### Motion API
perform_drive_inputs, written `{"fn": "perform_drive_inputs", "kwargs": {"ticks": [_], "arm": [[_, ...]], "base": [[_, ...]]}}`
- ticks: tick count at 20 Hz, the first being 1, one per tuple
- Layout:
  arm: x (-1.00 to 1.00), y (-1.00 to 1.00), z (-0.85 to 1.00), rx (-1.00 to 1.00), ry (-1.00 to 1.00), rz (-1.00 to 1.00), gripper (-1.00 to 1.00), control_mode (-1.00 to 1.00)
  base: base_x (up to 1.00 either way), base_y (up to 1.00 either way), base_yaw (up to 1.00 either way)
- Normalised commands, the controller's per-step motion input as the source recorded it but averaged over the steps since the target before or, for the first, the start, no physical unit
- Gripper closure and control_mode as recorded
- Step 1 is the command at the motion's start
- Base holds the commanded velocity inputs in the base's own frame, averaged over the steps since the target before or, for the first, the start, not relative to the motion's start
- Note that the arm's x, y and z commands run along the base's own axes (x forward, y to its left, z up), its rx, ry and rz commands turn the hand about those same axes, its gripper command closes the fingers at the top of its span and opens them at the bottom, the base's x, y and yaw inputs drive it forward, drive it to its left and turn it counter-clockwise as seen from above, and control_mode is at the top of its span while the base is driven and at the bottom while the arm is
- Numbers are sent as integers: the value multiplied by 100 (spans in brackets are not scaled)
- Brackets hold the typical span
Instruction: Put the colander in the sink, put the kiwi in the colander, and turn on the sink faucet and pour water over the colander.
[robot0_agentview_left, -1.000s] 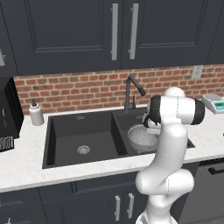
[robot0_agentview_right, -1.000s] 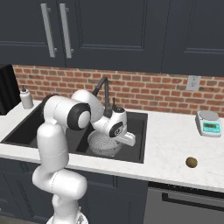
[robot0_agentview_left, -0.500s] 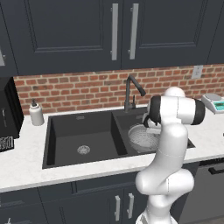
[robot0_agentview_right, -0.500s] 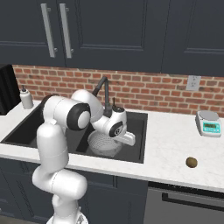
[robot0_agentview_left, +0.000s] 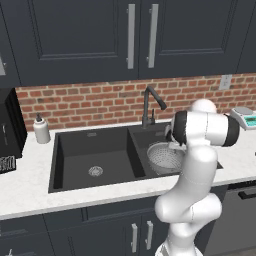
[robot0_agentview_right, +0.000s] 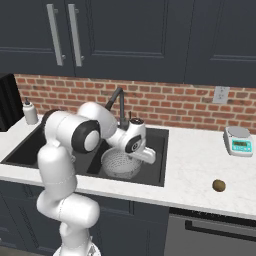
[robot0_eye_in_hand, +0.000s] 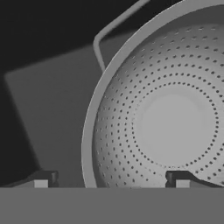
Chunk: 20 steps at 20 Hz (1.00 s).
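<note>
The silvery perforated colander (robot0_agentview_left: 164, 157) (robot0_agentview_right: 121, 165) (robot0_eye_in_hand: 175, 127) sits upright in the right basin of the black sink (robot0_agentview_left: 75, 160) (robot0_agentview_right: 161, 172). My gripper (robot0_eye_in_hand: 111, 181) (robot0_agentview_right: 146, 158) hovers just above its edge. It is open, with the jaws wide apart and one fingertip (robot0_eye_in_hand: 41, 179) outside the colander's rim and the other inside, and I see no contact with the rim. The brown kiwi (robot0_agentview_right: 218, 185) lies on the white counter to the right of the sink. The dark gooseneck sink faucet (robot0_agentview_left: 150, 102) (robot0_agentview_right: 117, 102) stands behind the basins.
A white soap dispenser (robot0_agentview_left: 41, 130) (robot0_agentview_right: 30, 112) stands at the sink's back left. A small kitchen scale (robot0_agentview_left: 245, 118) (robot0_agentview_right: 239, 141) sits on the counter at the right by the brick wall. A black appliance (robot0_agentview_left: 10, 125) occupies the far left.
The jaws have spread from nearly shut to wide open, letting go of the colander's rim. The colander stays in the right basin. The arm has barely moved.
</note>
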Motion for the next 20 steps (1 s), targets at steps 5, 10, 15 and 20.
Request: {"fn": "perform_drive_inputs", "kwargs": {"ticks": [5, 10, 15, 20], "arm": [[-24, -18, 42, 6, 0, -2, -100, -100], [-44, -22, 35, 11, 0, -6, -100, -100], [-31, -1, 48, 12, 0, -21, -100, -100], [-28, -2, 56, 10, 2, -47, -100, -100]], "base": [[0, 0, 0], [0, 0, 0], [0, 0, 0], [0, 0, 0]]}}
